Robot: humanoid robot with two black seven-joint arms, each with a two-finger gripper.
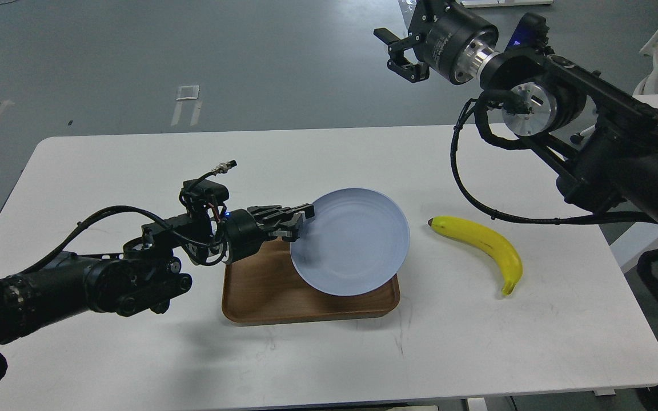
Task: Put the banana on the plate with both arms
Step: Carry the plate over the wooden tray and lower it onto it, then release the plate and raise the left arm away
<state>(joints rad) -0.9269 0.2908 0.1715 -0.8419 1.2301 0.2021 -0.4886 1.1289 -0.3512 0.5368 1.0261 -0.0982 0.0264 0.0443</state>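
Gripping: the left tool (pixel 300 220) is pinched on the left rim of the plate (pixel 352 242), its fingers pressed together on the edge.
Plate: round, pale blue-grey, with faint rings; it is tilted, its left side raised in the left tool's hold, and it overlaps the right part of the tray (pixel 260 294), reaching past the tray's far and right edges.
Tray: brown wood grain, rectangular with rounded corners, lying flat on the surface (pixel 135 354) near the middle; its left and near parts are bare.
Banana: the banana (pixel 486 242) lies flat on the white surface, to the right of the plate and apart from it (nothing touches it). Its dark brown tip points toward the plate; its greenish stem end points toward the near edge of the surface.
Left arm: comes in from the left edge low over the surface, with black cables looping above its wrist and a small blue light showing near the tool's base.
Right tool: the right tool (pixel 400 51) is held high, above and beyond the far edge of the surface, well away from the banana and the plate. Its fingers are spread, with a clear gap between them, and it holds nothing.
Right arm: enters from the right edge, with silver joint rings and a black cable drooping toward the surface.
Floor: grey, with pale tape marks beyond the surface.
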